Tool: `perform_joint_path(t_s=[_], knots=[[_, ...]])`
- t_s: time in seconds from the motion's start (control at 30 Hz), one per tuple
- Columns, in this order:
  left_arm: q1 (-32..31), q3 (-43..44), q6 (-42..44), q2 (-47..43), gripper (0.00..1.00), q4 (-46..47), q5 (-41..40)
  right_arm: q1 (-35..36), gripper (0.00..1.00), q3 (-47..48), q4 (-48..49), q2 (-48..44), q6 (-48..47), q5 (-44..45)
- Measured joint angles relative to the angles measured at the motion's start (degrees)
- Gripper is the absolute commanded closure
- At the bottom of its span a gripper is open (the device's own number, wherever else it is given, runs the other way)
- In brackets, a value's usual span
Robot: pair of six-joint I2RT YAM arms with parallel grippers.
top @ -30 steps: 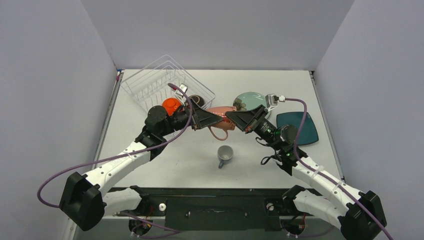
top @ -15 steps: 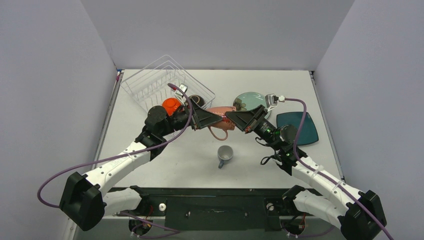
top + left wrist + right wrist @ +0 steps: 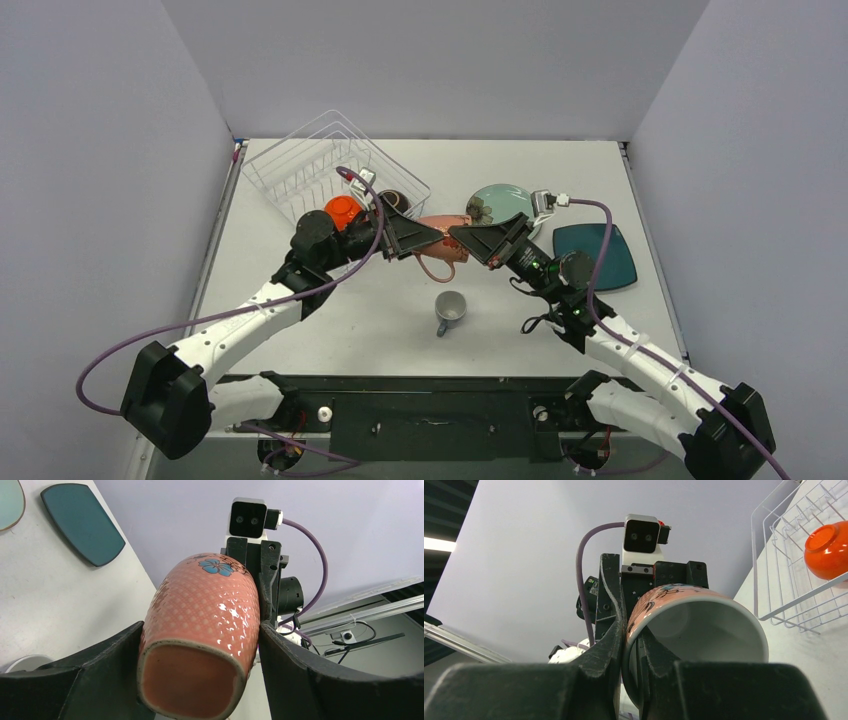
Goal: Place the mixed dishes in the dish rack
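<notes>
While the pink mug (image 3: pixel 440 225) is held on its side above the white table (image 3: pixel 330 320), its rim wall is pinched between the closed fingers of the right gripper (image 3: pixel 630 630). Its base end is flanked by the widely spread fingers of the left gripper (image 3: pixel 200 625); both sides seem to be touched, though a firm grip cannot be told. On the table, enclosed by pale grey walls, the grey-blue mug (image 3: pixel 450 310) is stood upright near the front. The pale-teal plate (image 3: pixel 500 200) and dark-teal plate (image 3: pixel 600 255) are laid at the right, and the orange-red bowl (image 3: pixel 343 211) is seen inverted in the dish rack (image 3: pixel 300 170) at the far left.
</notes>
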Motion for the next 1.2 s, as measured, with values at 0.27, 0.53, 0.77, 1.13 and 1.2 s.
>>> perform_joint_path(t_s=[0.27, 0.53, 0.77, 1.13, 1.2], knots=[[0.4, 0.0, 0.4, 0.0, 1.00, -0.2, 0.4, 0.2, 0.75, 0.3, 0.0, 0.7, 0.0, 0.2], [1.5, 0.0, 1.1, -0.2, 1.00, 0.0, 1.6, 0.3, 0.37, 1.0, -2.9, 3.0, -0.9, -0.2], [4.5, 0.0, 0.9, -1.6, 1.00, -1.9, 3.5, -0.5, 0.28, 1.0, -6.5, 1.4, -2.9, -0.2], [8.5, 1.9, 7.9, -2.6, 1.00, -16.6, 5.8, -3.6, 0.25, 1.1, -13.4, -2.4, -6.1, -0.7], [10.1, 4.9, 12.8, -2.6, 1.00, -24.5, 5.6, -5.2, 0.25, 1.1, -15.5, -3.7, -6.7, -0.9]])
